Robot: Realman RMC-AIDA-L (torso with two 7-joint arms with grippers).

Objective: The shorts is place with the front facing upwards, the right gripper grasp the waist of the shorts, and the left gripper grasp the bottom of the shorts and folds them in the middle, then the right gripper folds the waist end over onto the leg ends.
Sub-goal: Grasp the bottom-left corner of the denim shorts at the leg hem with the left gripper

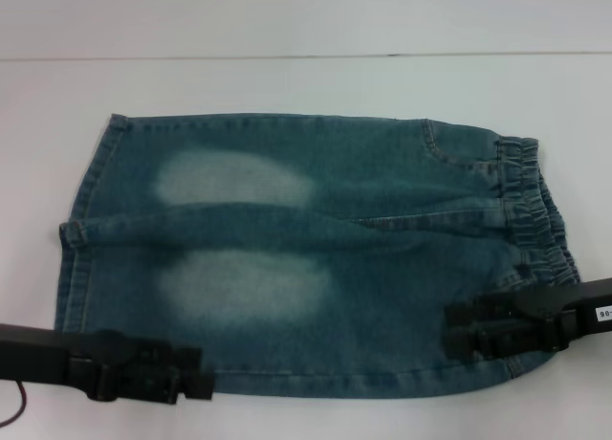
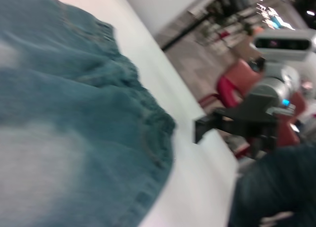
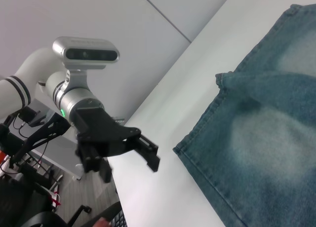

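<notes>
Blue denim shorts (image 1: pixel 287 258) lie flat on the white table (image 1: pixel 287 86), front up. The elastic waist (image 1: pixel 540 210) is at the right and the leg hems (image 1: pixel 76 239) are at the left. My left gripper (image 1: pixel 199 373) is open at the near edge of the nearer leg. The right wrist view shows the left gripper (image 3: pixel 129 165) just off the hem corner of the shorts (image 3: pixel 266 138). My right gripper (image 1: pixel 451 327) is open over the near corner by the waist. The left wrist view shows the shorts (image 2: pixel 74 113) and, farther off, the right gripper (image 2: pixel 200 130).
The table's far edge (image 1: pixel 306 55) runs across the back of the head view. Bare tabletop (image 1: pixel 306 416) is narrow in front of the shorts. Red chairs (image 2: pixel 237 84) and floor lie beyond the table's edge in the left wrist view.
</notes>
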